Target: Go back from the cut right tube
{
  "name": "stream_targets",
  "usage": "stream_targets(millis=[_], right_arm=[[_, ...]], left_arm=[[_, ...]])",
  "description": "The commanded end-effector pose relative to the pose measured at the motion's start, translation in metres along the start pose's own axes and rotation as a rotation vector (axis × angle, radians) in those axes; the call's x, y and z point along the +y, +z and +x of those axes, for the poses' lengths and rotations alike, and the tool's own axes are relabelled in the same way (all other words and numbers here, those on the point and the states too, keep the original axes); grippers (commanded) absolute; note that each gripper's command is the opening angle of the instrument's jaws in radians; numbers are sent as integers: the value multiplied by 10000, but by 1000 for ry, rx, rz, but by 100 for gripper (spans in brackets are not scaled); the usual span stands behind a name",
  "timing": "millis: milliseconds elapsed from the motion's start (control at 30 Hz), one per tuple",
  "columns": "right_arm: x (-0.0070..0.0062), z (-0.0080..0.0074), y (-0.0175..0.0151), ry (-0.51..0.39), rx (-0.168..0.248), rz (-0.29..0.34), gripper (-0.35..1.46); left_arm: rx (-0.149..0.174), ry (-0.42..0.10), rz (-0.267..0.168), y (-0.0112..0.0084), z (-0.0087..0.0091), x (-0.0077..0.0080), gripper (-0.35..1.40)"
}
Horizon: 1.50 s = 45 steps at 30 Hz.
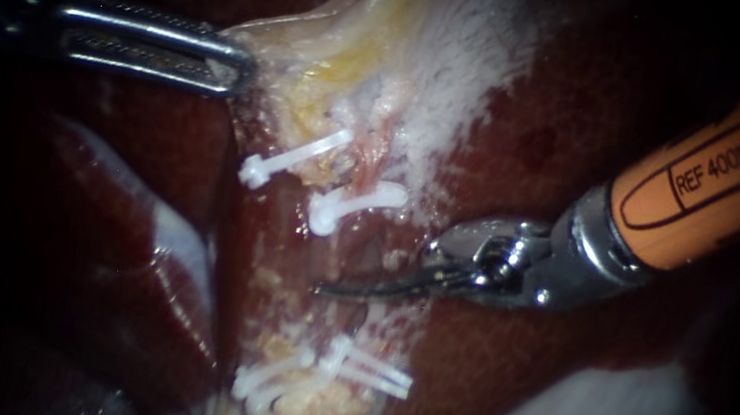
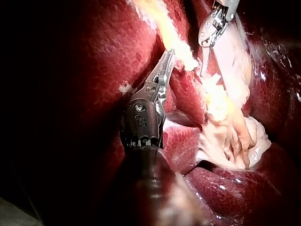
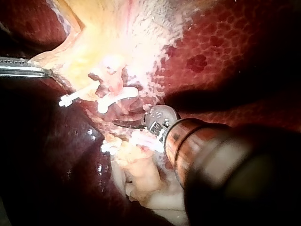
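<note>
White-clipped cut tube [image 1: 353, 235] just beside right pincer [image 1: 331, 287]

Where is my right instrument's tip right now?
In the endoscope view, the right instrument comes in from the right, and its curved tip lies in the gap between the upper two clips and the lower clips.

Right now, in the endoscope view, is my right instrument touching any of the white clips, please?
No; the right instrument lies in the gap between the upper clips and the lower clips, clear of both.
</note>
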<state>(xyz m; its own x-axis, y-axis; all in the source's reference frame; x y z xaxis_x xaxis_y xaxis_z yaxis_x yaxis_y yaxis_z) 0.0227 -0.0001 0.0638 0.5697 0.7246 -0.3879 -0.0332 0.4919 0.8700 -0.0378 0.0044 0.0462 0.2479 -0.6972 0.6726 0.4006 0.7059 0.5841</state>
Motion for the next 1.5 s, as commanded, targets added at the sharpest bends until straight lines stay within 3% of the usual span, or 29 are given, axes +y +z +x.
stream_targets(millis=[33,367,767,867,1100,1500], right_arm=[[0,0,1,-5,1,-2,-35],[3,-2,2,-30,2,-6,-35],[-7,-5,4,-42,33,12,-35],[-7,-5,4,-42,40,14,-8],[-7,-5,4,-41,46,10,15],[-6,-5,2,-42,48,12,27]], left_arm=[[0,0,0,0,0,0,-35],[0,1,2,1,1,-1,-35],[0,1,2,0,2,-1,-35],[0,1,2,1,2,-1,-35],[0,1,2,0,2,-1,-35],[0,1,2,0,3,-1,-35]])
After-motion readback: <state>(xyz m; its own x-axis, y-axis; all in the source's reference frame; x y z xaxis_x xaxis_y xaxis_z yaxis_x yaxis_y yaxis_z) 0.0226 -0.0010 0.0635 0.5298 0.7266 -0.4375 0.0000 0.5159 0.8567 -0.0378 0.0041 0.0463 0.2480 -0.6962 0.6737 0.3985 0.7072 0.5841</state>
